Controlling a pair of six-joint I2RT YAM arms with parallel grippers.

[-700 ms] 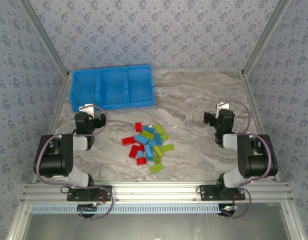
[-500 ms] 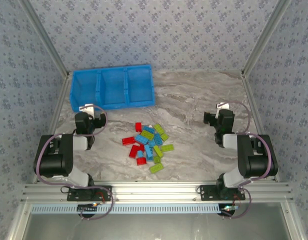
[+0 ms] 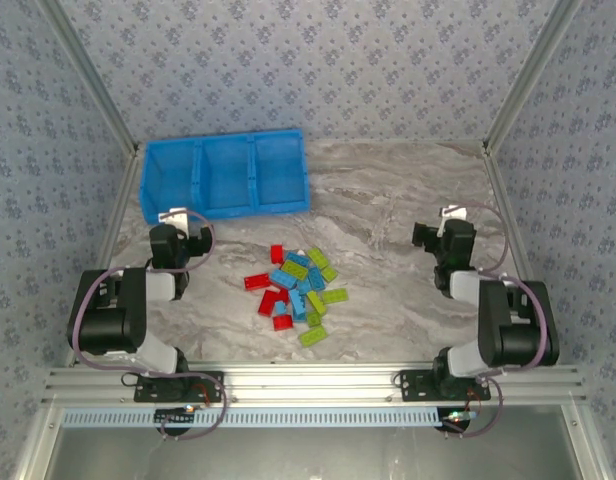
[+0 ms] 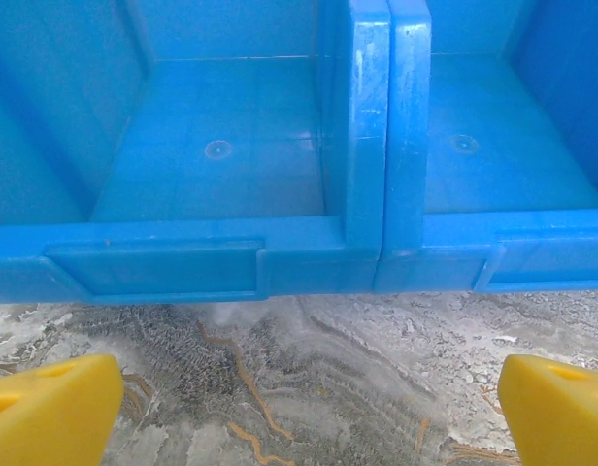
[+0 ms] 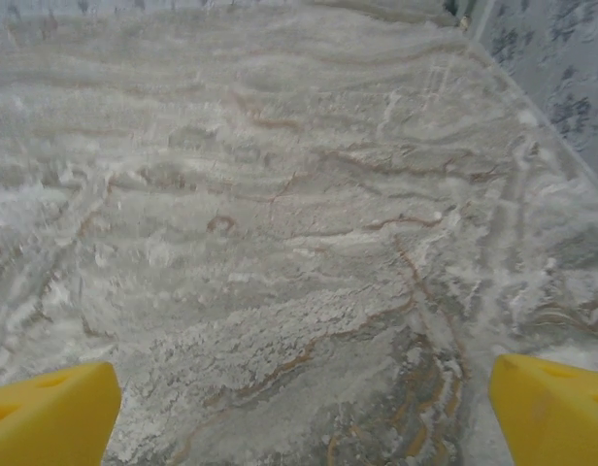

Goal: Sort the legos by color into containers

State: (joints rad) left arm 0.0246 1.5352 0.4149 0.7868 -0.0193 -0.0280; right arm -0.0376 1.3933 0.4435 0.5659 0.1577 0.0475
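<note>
**Q:** Where do the legos lie?

**A:** The legos [image 3: 296,284], red, light blue and lime green, sit in a loose heap on the marbled table [image 3: 408,190]. They are between the two arms and just in front of the blue bin [image 3: 228,212] with its three containers.

**Q:** And the grippers?

**A:** The left gripper [image 4: 299,413] hangs low before the bin's front wall, its yellow fingers [image 4: 47,408] spread wide and grasping nothing. The right gripper [image 5: 304,413] hovers over bare table at the right, well apart from the heap, its jaws equally wide and holding nothing
</note>
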